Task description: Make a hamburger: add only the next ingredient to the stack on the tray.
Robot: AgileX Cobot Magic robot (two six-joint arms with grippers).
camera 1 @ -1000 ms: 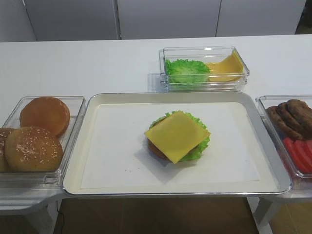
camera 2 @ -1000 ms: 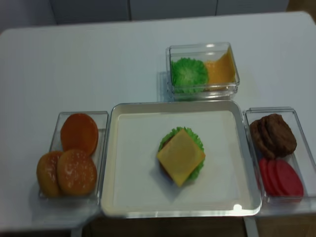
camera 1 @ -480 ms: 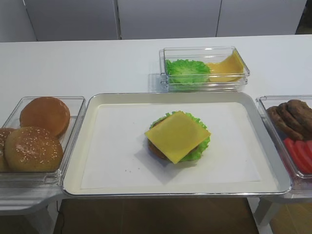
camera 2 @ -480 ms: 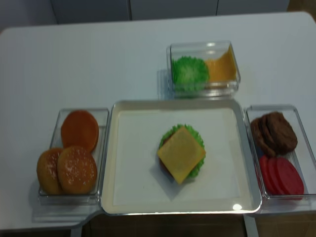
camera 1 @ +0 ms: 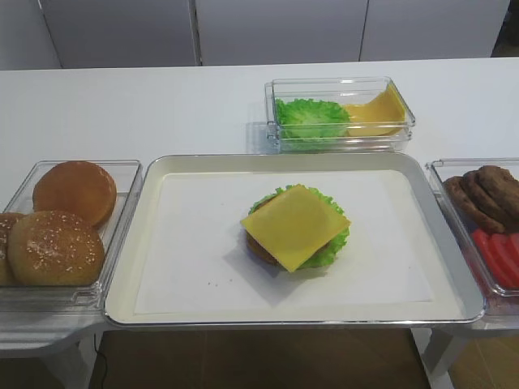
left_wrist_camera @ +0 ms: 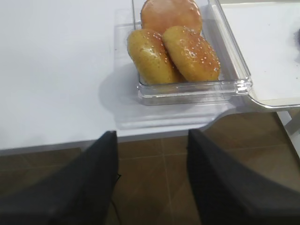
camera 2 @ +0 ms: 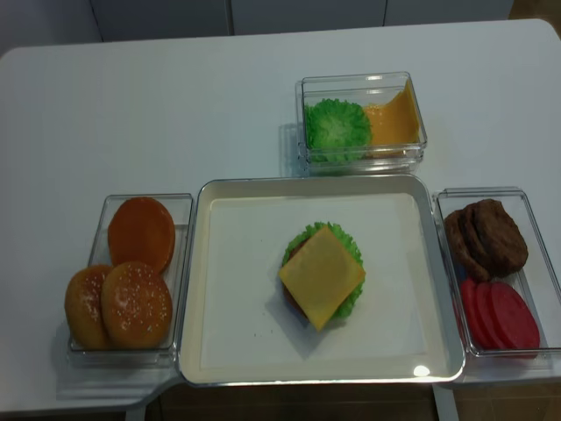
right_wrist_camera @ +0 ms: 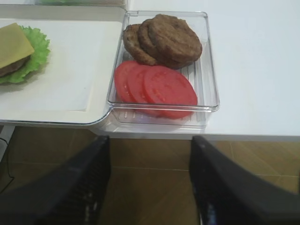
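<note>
From the exterior high view, the cheese slice [camera 1: 295, 225] lies flat on the stack [camera 1: 259, 247], mid-tray [camera 1: 130, 243].

In the right wrist view, the right pincer [right_wrist_camera: 149, 183] hangs off the desk [right_wrist_camera: 253, 61] edge, jaws apart, empty, before the bin [right_wrist_camera: 206, 70] of patties and tomato.

In the left wrist view, the left pincer [left_wrist_camera: 152, 180] is likewise spread and empty, near the buns [left_wrist_camera: 173, 51].

The realsense view shows cheese covering the patty.
</note>
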